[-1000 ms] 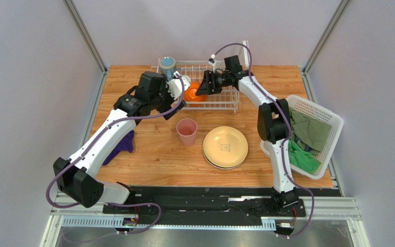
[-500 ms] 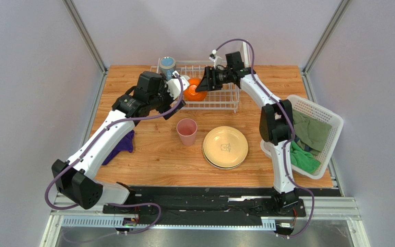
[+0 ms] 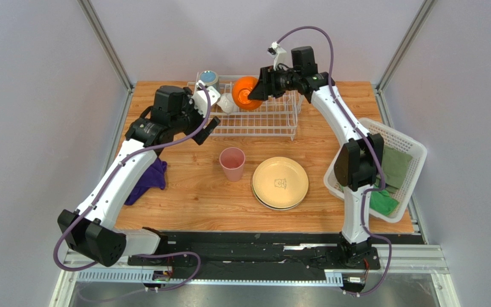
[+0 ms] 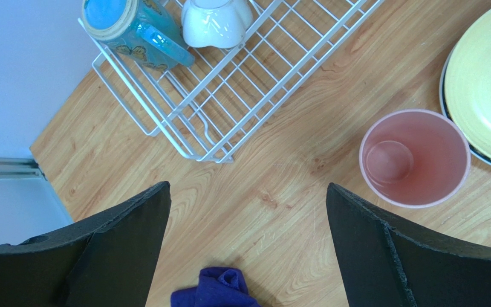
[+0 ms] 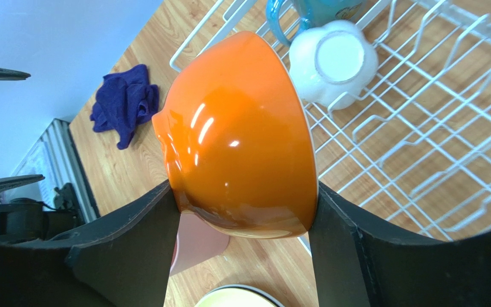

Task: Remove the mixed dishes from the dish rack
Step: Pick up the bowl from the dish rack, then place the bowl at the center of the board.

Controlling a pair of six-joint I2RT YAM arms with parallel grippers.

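Observation:
My right gripper is shut on the orange bowl and holds it on its side above the white wire dish rack; in the right wrist view the orange bowl fills the gap between the fingers. The blue mug and the small white bowl stand in the rack's left end; both show in the left wrist view, the mug and the bowl. My left gripper is open and empty over bare table left of the rack. The pink tumbler and the cream-yellow plate, stacked on a dark-rimmed plate, stand on the table.
A purple cloth lies at the table's left, beside my left arm. A white lattice basket with green cloths sits at the right edge. The rack's tall panel stands at its right end.
My right gripper has lifted the orange bowl up out of the rack and a little back. My left gripper has shifted only slightly to the left.

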